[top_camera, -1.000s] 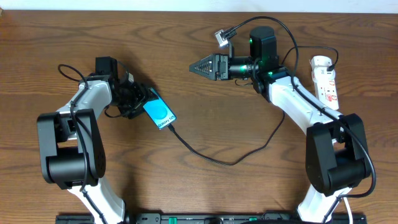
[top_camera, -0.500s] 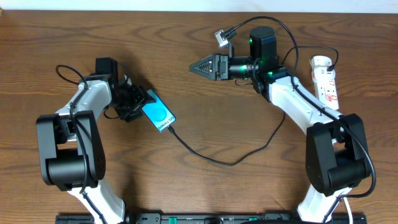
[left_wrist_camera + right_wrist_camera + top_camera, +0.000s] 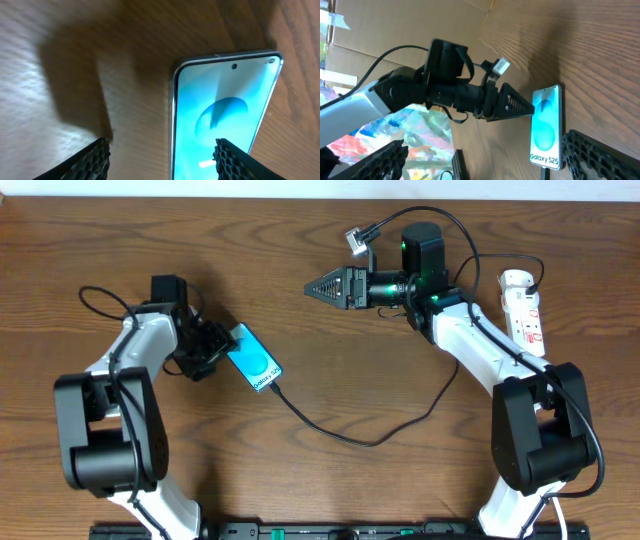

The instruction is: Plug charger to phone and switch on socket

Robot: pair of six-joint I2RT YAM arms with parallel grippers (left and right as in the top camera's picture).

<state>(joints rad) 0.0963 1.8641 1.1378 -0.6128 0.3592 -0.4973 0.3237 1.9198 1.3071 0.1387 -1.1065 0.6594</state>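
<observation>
The phone (image 3: 253, 358) lies flat left of the table's middle, its turquoise screen up. In the right wrist view the phone (image 3: 547, 125) shows black text at its near end, where the charger's connector (image 3: 545, 173) sits in its port. The thin black charger cable (image 3: 350, 440) curves right and passes under the right arm towards the white socket (image 3: 524, 308); its plug is hidden. My left gripper (image 3: 218, 348) is open beside the phone's far end. In its own view one finger (image 3: 235, 161) hangs over the phone (image 3: 225, 105), holding nothing. My right gripper (image 3: 315, 287) hovers open and empty, well away.
A thick black arm cable with a grey wrist camera loops above the right arm. The socket's white cord runs beside the right arm's base (image 3: 540, 430). A black rail (image 3: 320, 531) lines the front edge. Cardboard and a colourful sheet (image 3: 395, 135) lie beyond the table.
My left gripper has drawn back a little to the left, away from the phone's end. The phone, cable and right arm have stayed put.
</observation>
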